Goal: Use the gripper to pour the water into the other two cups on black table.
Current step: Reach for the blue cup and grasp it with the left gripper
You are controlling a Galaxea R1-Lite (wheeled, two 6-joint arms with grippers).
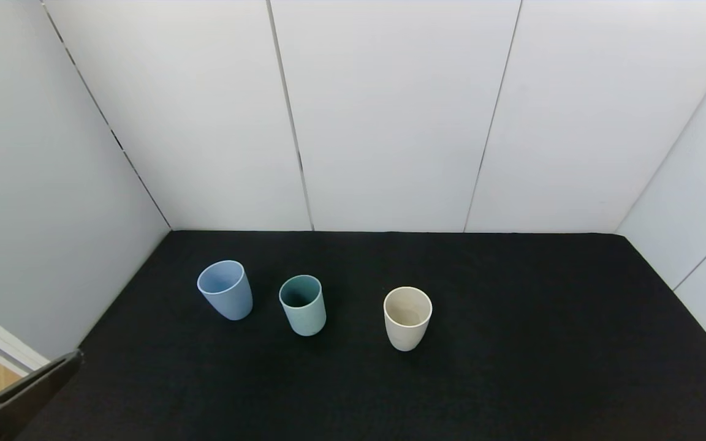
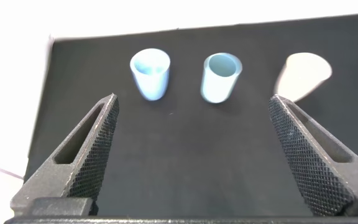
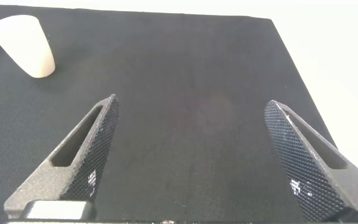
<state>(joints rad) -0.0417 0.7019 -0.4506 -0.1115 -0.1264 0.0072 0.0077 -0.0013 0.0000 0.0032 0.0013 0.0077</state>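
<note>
Three tumblers stand upright in a row on the black table (image 1: 512, 343): a light blue one (image 1: 225, 289), the teal-green cup (image 1: 303, 304) and the cream-beige cup (image 1: 407, 317). My left gripper (image 1: 31, 346) is at the table's near left corner, open and empty, well short of the cups. Its wrist view shows the light blue cup (image 2: 150, 73), the teal-green cup (image 2: 220, 76) and the cream-beige cup (image 2: 303, 74) beyond the open left gripper (image 2: 192, 99). My right gripper (image 3: 191, 101) is open and empty over bare table, with the cream-beige cup (image 3: 23, 45) off to one side. It is out of the head view.
White panel walls close the table at the back and both sides (image 1: 390, 122). Bare black table (image 3: 191, 56) lies to the right of the cream-beige cup and in front of the row. The table's left edge (image 1: 102, 318) meets the wall beside my left gripper.
</note>
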